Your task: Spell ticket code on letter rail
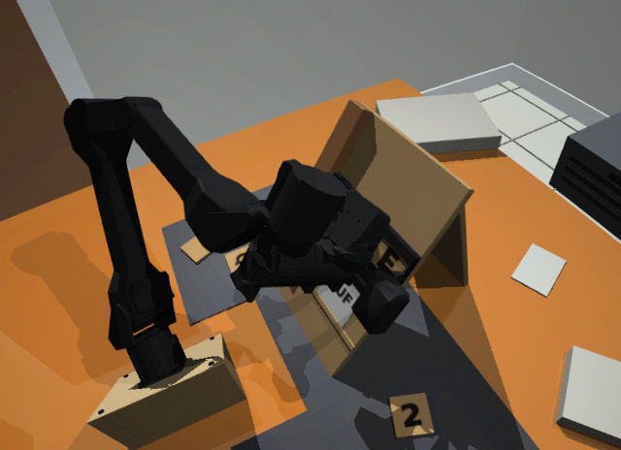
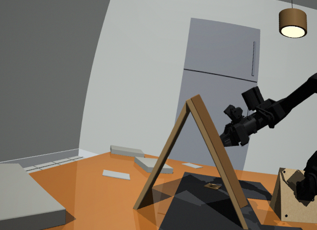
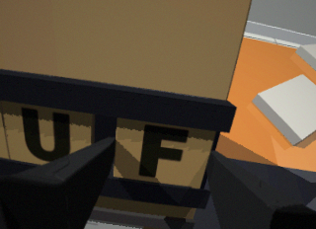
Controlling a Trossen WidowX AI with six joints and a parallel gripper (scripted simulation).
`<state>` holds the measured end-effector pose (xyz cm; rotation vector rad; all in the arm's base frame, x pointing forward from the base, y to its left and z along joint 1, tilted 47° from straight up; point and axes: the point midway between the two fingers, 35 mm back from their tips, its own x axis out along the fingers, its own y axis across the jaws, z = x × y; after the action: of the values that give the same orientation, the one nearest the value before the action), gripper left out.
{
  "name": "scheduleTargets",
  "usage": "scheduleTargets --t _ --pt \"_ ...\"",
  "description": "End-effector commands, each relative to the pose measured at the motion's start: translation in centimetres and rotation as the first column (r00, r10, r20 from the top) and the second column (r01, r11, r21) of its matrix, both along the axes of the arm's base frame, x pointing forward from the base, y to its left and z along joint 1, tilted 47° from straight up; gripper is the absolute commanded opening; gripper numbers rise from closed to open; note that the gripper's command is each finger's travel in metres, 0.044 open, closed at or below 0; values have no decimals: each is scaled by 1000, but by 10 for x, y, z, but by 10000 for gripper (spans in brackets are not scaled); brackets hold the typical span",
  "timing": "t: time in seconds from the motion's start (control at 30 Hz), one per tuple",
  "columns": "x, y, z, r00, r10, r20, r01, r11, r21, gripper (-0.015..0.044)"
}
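A tile marked F (image 3: pixel 163 152) (image 1: pixel 385 257) sits between the black rail's (image 3: pixel 163 111) upper and lower strips at its open right end. My gripper (image 3: pixel 162 150) (image 2: pixel 222 143) is shut on this tile. A tile marked U (image 3: pixel 46 135) sits left of it in the rail, with a dark gap between them; another tile's edge (image 3: pixel 3 135) shows further left. The tilted wooden board (image 1: pixel 421 189) (image 2: pixel 208 130) (image 3: pixel 123 41) carries the rail. The white ticket (image 1: pixel 337 305) below is partly covered by the arm; "UF" is readable.
A tile marked 2 (image 1: pixel 410 426) (image 2: pixel 213 186) lies on the dark mat in front. A partly hidden character tile (image 1: pixel 234 259) and another tile (image 1: pixel 194 249) lie behind the arm. Pale slabs (image 1: pixel 439 122) (image 1: pixel 597 395) and a thin white card (image 1: pixel 539 270) lie on the orange counter.
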<state>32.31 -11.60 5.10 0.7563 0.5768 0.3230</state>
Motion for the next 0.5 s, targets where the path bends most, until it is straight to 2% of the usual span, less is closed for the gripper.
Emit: scheduleTargets --t 0.0,0.23,0.47 --pt "0 1 2 1000 -4 -1 4 1000 0 0" --pt "0 3 4 1000 -4 -1 4 1000 0 0" --pt "0 3 3 1000 0 0 0 1000 0 184"
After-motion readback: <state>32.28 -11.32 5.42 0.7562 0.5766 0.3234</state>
